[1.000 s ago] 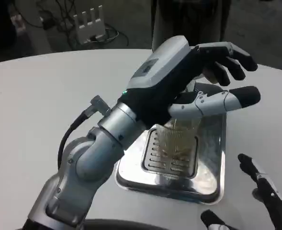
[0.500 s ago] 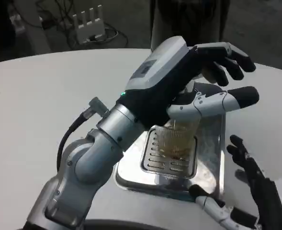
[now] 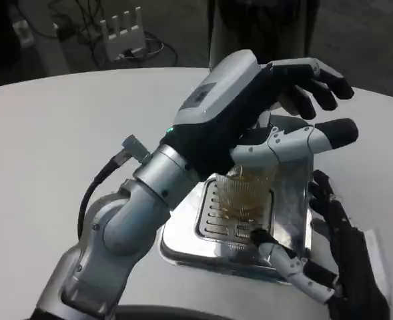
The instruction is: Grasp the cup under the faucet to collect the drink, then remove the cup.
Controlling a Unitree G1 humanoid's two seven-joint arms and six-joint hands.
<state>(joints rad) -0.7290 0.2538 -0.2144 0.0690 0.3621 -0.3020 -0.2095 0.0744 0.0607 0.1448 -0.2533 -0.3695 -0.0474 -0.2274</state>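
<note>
Both hands spread: left hand hovers over ribbed clear cup on shiny tray; right hand at 4 o'clock.

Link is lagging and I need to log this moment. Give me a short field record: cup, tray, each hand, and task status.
cup: clear ribbed cup standing on the grille of the drip tray, amber drink in it
drip tray: shiny metal drip tray on the white table
left hand: left hand above and around the cup's top, thumb across its front; a firm grip cannot be confirmed
right hand: right hand open at the tray's right edge, fingers spread, apart from the cup
task status: cup not yet removed from the tray
</note>
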